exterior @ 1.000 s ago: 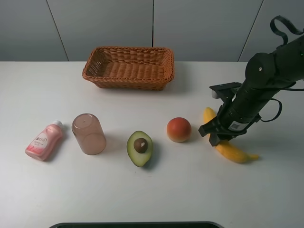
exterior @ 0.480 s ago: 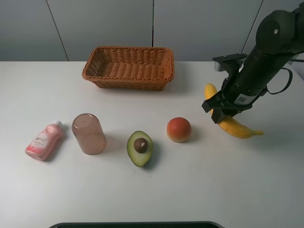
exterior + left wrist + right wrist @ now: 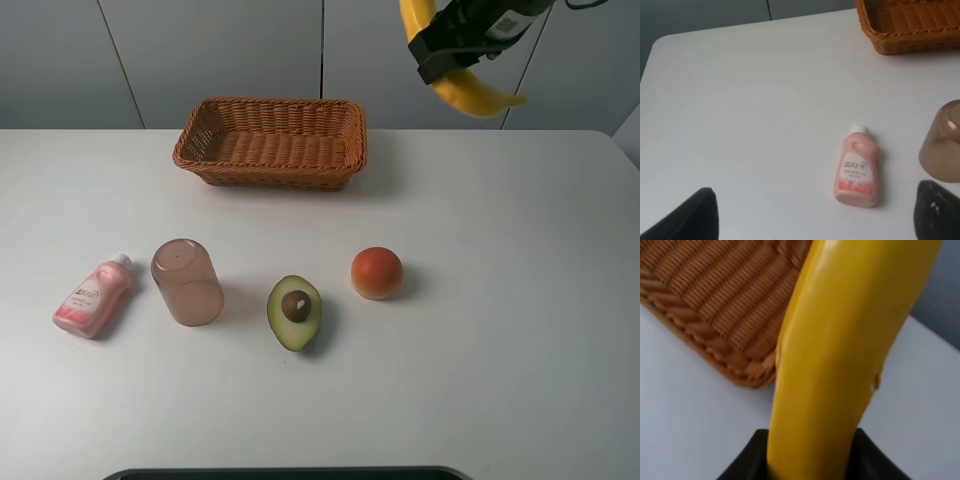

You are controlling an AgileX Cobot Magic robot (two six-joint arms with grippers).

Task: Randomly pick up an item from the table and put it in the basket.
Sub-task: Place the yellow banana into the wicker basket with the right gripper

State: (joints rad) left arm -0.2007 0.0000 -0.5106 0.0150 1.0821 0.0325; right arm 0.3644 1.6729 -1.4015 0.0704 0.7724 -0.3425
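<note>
One basket (image 3: 270, 140), one banana (image 3: 472, 95), one pink bottle (image 3: 92, 297), one upturned pinkish cup (image 3: 186, 282), one avocado half (image 3: 295, 312) and one orange-red fruit (image 3: 377, 272). That makes six things on or above the white table (image 3: 500, 360). There are two arms, but only one shows in the high view.

The right arm is raised, and its body is mostly cut off by the top of the high view. The right claw (image 3: 455, 42) hangs in the air above and to the right of the basket's right end. It is clamped across the banana's middle, and both ends of the banana stick out past the dark jaws. The banana is clear of the table, and the wrist view shows a corner of the basket below and beside it.

The left arm does not appear in the high view. Its wrist view shows the left claw (image 3: 814, 217) with its fingertips (image 3: 692, 215) spread wide and nothing between them. It looks over the bottle and the cup's edge, with the basket farther off.

A second ago the banana lay on the table, front-right of the basket, with the claw already on it. Half a second ago it was just off the surface, and now it is far higher and closer to the basket. The bottle, cup, avocado and fruit, in a row in front of the basket, have not moved.
</note>
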